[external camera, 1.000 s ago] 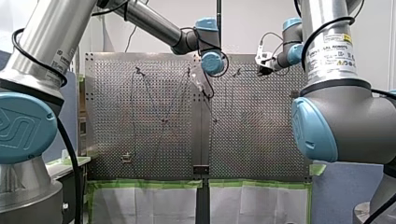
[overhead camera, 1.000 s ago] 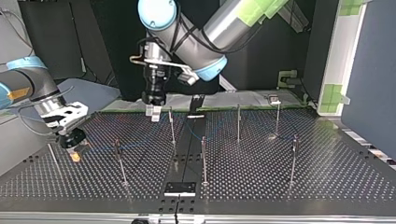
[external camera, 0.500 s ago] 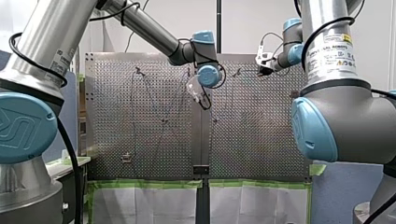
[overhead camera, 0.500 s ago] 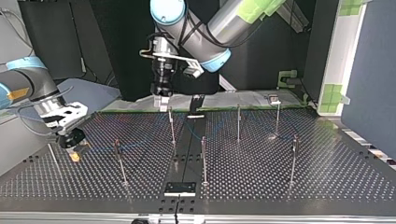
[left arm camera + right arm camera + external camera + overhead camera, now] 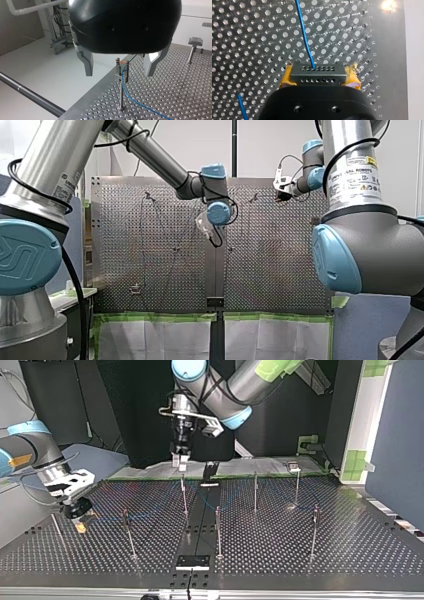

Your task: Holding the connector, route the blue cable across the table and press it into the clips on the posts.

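Left pincer [image 5: 119, 73] hovers spread above the post [image 5: 121, 96] bearing blue cable [image 5: 128, 95].

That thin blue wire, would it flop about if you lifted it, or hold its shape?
Probably floppy yet slightly springy: the blue cable hangs by the post in a smooth curve, not a straight line. Likely very light: by the post it sags from the clip down onto the table.
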Available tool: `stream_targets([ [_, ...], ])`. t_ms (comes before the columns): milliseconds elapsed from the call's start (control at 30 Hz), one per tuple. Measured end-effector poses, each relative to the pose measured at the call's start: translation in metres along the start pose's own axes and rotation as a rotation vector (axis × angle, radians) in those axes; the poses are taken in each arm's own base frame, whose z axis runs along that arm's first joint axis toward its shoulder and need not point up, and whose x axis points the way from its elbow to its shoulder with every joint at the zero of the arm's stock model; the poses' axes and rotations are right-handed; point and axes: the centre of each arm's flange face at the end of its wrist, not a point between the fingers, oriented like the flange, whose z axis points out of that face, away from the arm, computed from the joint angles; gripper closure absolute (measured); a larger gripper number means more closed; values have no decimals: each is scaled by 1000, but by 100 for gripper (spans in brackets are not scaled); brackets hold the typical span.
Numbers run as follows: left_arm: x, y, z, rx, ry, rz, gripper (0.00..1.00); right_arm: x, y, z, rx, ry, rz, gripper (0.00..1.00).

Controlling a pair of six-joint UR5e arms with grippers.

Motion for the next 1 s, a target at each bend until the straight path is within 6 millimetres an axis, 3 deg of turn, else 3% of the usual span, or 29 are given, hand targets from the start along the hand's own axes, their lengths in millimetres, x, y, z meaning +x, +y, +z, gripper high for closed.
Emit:
stream_targets([
  [1000, 39, 63, -61, 0, 0, 0, 0, -1, -1, 1, 1, -1, 0, 100],
])
